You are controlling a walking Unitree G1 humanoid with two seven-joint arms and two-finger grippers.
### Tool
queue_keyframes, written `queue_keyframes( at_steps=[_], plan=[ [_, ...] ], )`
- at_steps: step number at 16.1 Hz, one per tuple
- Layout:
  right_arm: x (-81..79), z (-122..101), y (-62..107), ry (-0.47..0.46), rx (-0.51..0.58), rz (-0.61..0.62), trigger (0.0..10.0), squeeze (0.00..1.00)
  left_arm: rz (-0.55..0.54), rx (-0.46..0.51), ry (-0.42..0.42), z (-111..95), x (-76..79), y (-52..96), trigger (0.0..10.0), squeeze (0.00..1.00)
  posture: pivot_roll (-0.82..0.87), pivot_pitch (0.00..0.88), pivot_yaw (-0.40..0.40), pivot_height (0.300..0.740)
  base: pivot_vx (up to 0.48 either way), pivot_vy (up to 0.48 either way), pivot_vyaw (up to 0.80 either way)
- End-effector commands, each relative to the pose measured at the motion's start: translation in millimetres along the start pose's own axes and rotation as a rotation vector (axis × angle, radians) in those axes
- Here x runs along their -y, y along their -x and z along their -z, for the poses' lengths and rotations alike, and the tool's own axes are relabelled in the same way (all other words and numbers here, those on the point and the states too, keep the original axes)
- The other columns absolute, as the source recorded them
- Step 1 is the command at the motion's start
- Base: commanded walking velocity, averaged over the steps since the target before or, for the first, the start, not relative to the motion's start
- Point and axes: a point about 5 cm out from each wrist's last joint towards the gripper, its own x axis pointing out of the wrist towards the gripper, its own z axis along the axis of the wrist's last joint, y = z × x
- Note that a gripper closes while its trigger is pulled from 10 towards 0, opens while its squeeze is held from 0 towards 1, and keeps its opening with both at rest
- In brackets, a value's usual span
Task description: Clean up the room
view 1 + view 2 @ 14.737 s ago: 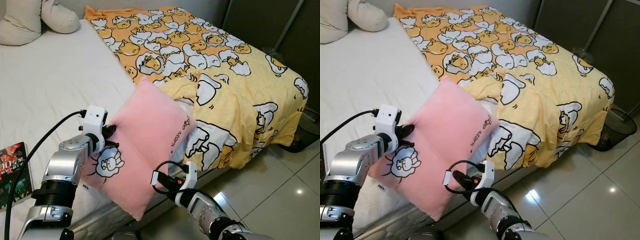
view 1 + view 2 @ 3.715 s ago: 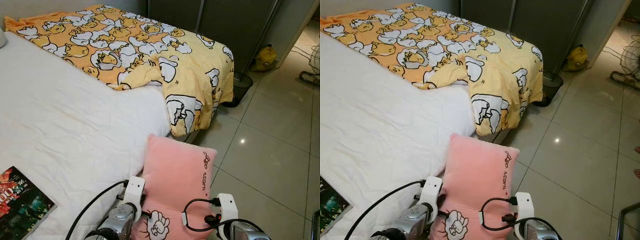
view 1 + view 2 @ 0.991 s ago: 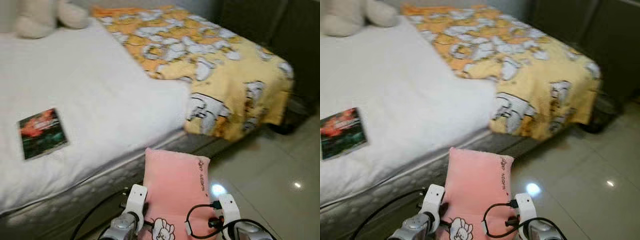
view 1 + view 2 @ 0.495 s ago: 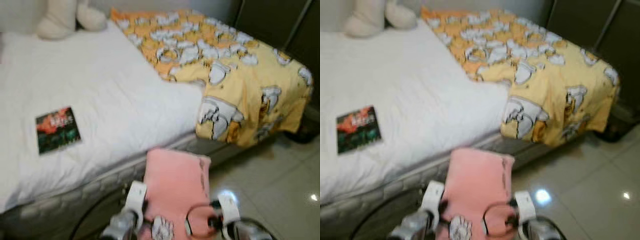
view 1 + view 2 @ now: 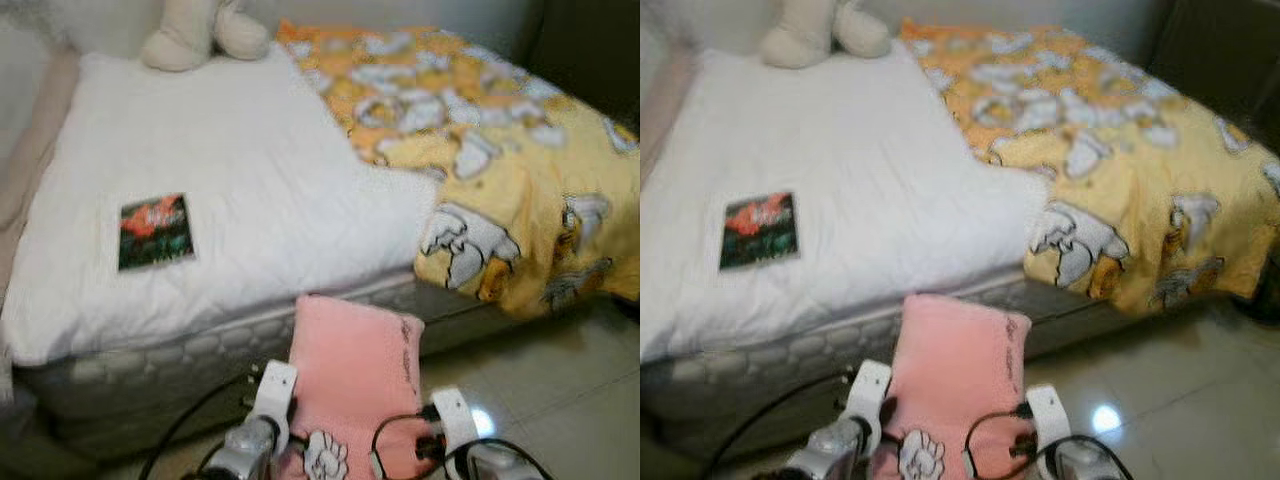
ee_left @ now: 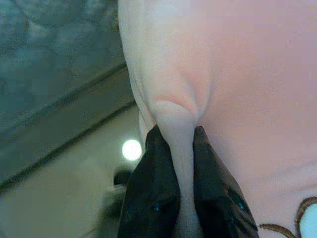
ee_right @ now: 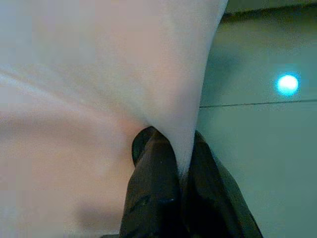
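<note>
Camera panned leftward; pink pillow stayed pinched by left gripper and right gripper; head views blurred, grippers cut off.

book on bed at left, blanket on its right, pillow before the bed — plush toy at far end

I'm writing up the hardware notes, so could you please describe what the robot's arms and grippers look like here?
Each arm ends in a white, blocky wrist housing, with a silver metal segment behind it on the left. Black cables loop from both wrists. The left gripper and right gripper each have two long, glossy black fingers with rounded tips. No markings can be made out.
</note>
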Motion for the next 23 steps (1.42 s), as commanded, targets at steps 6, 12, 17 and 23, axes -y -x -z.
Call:
queue_keyframes(
  at_steps=[6, 12, 17, 23],
  plan=[
    [39.9, 12, 15.8, 0.016, -0.062, 0.152, 10.0, 0.0, -0.169, -0.015, 0.057, 6, -39.0, 6.6, 10.0, 0.0, 0.06, 0.0, -0.044, 0.74, 0.0, -0.229, 0.57],
    [41.3, 10, 16.1, 0.038, -0.056, 0.164, 10.0, 0.0, -0.237, -0.039, 0.152, 12, -46.9, 9.1, 10.0, 0.0, 0.07, 0.0, -0.047, 0.74, 0.0, 0.0, 0.3],
    [41.9, 9, 16.3, 0.069, -0.053, 0.164, 10.0, 0.0, -0.283, -0.044, 0.139, 12, -54.1, 10.8, 10.0, 0.0, 0.07, 0.0, -0.049, 0.74, 0.0, 0.0, 0.63],
    [44.8, 8, 17.0, 0.072, -0.035, 0.215, 10.0, 0.0, -0.244, -0.028, 0.008, 6, -54.8, 9.7, 10.0, 0.0, 0.07, 0.0, -0.048, 0.74, 0.0, 0.0, 0.21]
  ],
)
